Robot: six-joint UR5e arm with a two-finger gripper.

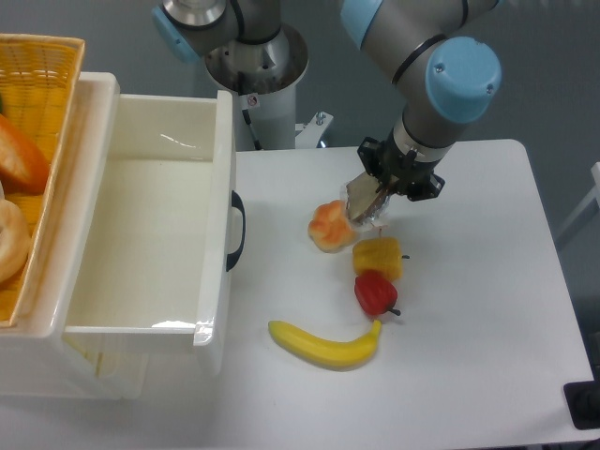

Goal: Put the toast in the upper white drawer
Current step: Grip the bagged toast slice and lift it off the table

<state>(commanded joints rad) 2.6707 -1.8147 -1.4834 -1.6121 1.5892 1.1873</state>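
The toast (361, 200), a brown slice in crinkly clear plastic, hangs on edge in my gripper (367, 202), which is shut on it well above the table, right of centre. The slice appears right next to the round orange-and-cream bun (327, 225); I cannot tell whether they touch. The upper white drawer (94, 234) stands pulled open at the left, its inside bare, with its curved black handle (236, 231) facing the gripper. The fingertips are mostly hidden behind the toast and the wrist.
Below the gripper lie a yellow block-like food (378, 258), a red fruit (375, 292) and a banana (328, 344). A yellow wicker basket (42, 70) with bread sits at the far left behind the drawer. The arm's base (253, 66) stands behind the table.
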